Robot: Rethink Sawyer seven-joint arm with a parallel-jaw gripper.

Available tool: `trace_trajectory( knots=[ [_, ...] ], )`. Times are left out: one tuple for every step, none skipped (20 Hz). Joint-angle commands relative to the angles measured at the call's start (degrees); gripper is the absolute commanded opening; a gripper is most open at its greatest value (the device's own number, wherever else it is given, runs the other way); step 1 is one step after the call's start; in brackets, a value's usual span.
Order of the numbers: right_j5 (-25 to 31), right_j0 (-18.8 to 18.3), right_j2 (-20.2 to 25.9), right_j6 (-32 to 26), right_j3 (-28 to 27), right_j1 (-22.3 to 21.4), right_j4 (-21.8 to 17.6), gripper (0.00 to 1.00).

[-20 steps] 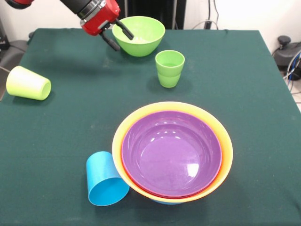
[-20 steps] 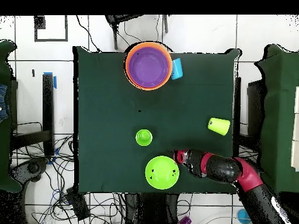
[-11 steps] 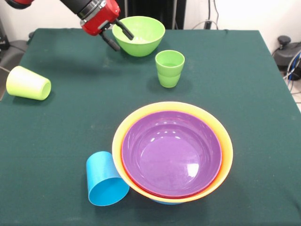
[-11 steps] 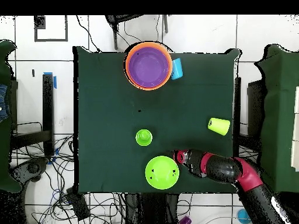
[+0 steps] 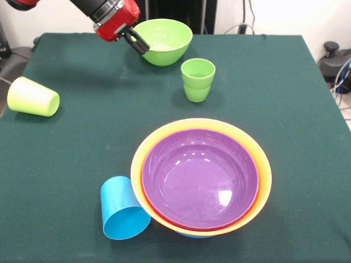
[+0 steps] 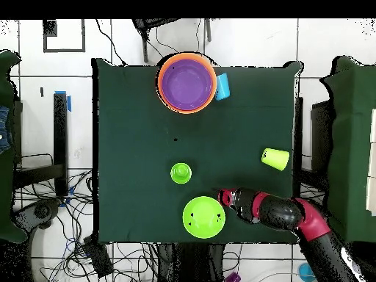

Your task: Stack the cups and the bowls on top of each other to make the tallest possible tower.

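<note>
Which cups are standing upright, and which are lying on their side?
Only the ridged green cup stands upright, its mouth facing up. The yellow-green cup and the sky blue cup lie tipped on their sides.

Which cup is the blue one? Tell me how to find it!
Find the tower, the big orange-rimmed stack with purple inside. The blue cup lies on its side right against that rim. It is the only blue cup; the yellow-green cup lies far off and the green cup stands upright.

The red-and-black arm reaches low, its hand [image 5: 137, 43] pinched closed.
</note>
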Motion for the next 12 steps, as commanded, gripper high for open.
trace_trajectory(
  knots=[
    [1.11,2.86,-1.46,-16.6,-6.34,0.51,-2.85,0.0],
    [1.06,2.84,-1.48,-16.55,-6.34,0.54,-2.86,0.0],
    [1.08,2.89,-1.5,-16.53,-6.35,0.5,-2.87,0.0],
    [1.07,2.83,-1.55,-16.4,-6.26,0.45,-2.85,0.0],
    [1.06,2.85,-1.55,-16.33,-6.26,0.42,-2.85,0.0],
    [1.06,2.97,-1.58,-16.18,-6.27,0.27,-2.91,0.0],
    [1.12,3.04,-1.62,-16.04,-6.27,0.19,-2.87,0.0],
    [0.98,3.06,-1.62,-15.93,-6.2,0.16,-2.94,0.0],
    [0.92,3.07,-1.6,-15.94,-6.21,0.19,-2.97,0.0],
    [0.55,3.02,-1.44,-16.22,-6.29,0.53,-3.12,0.0],
    [0.38,3.1,-1.37,-16.38,-6.34,0.59,-3.29,0.0],
    [0.22,3.18,-1.53,-16.14,-6.42,0.62,-3.42,0.0]
  ],
)
